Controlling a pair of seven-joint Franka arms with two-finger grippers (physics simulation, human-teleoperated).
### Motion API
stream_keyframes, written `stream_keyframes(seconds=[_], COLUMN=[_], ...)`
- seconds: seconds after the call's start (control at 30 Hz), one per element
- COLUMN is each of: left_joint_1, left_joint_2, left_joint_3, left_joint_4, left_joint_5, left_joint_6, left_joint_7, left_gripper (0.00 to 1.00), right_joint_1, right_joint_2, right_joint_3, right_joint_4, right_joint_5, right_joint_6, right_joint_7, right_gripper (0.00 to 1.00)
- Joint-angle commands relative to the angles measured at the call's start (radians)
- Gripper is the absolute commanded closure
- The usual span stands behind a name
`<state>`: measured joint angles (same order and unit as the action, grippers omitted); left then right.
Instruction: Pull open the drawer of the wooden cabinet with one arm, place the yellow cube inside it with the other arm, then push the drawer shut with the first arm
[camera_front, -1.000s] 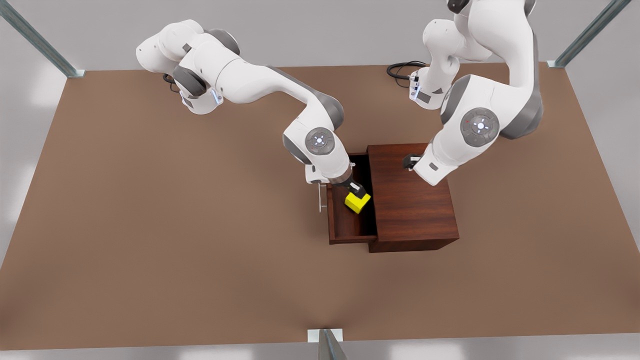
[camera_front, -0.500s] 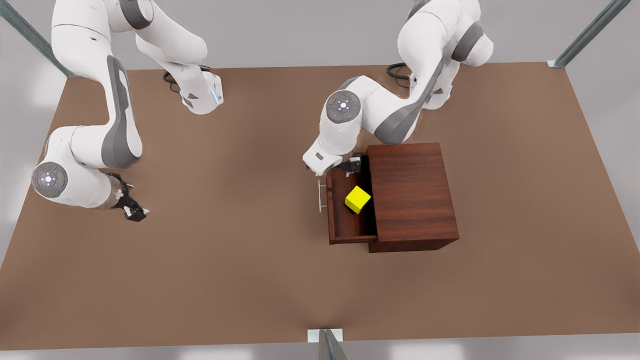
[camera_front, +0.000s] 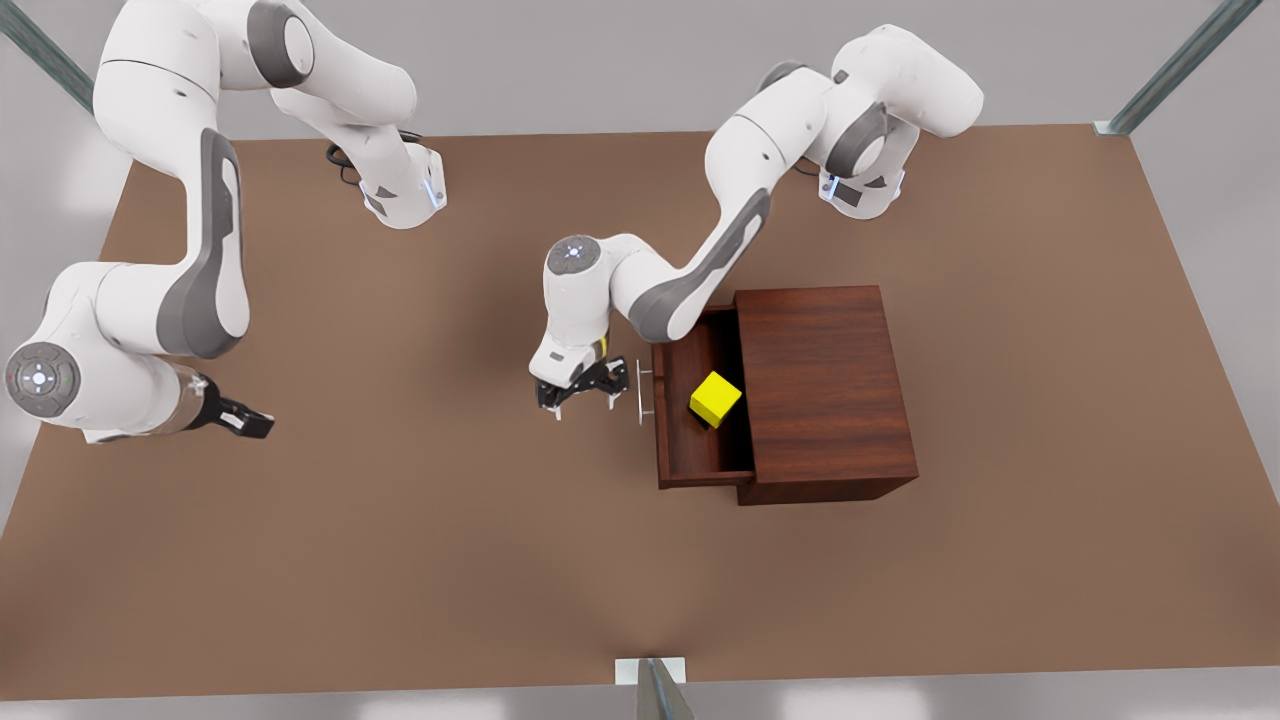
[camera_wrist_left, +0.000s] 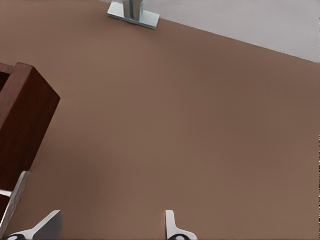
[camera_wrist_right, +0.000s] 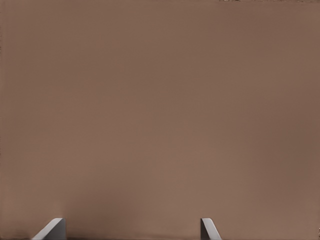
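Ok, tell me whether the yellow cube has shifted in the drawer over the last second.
No. The yellow cube sits at the same spot in the open drawer, against the wooden cabinet edge.

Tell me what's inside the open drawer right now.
The small bright yellow cube sits alone on the floor of the dark reddish-brown wooden drawer. The drawer's rear stays covered by the boxy wooden cabinet, so anything there is unseen.
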<state>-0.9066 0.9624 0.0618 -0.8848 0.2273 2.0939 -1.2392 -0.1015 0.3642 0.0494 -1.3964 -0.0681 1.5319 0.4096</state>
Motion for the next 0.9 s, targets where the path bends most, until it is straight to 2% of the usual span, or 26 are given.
stream_keyframes(seconds=[0.0, 0.53, 0.87], left_joint_1=[0.000, 0.005, 0.003], left_joint_2=[0.002, 0.022, -0.091], left_joint_3=[0.006, 0.007, 0.009], left_joint_4=[-0.002, -0.066, -0.263], left_joint_5=[0.035, 0.076, 0.081], left_joint_6=[0.084, 0.015, 0.003], left_joint_7=[-0.391, -0.230, -0.195], left_gripper=[0.00, 0.00, 0.00], right_joint_1=[0.002, 0.005, 0.006], right_joint_2=[-0.001, 0.009, 0.012], right_joint_3=[-0.002, 0.003, 0.003], right_joint_4=[0.002, 0.002, 0.002], right_joint_5=[0.013, 0.013, 0.013], right_joint_6=[-0.012, -0.010, -0.010], right_joint_7=[-0.416, -0.402, -0.400], right_gripper=[0.00, 0.00, 0.00])
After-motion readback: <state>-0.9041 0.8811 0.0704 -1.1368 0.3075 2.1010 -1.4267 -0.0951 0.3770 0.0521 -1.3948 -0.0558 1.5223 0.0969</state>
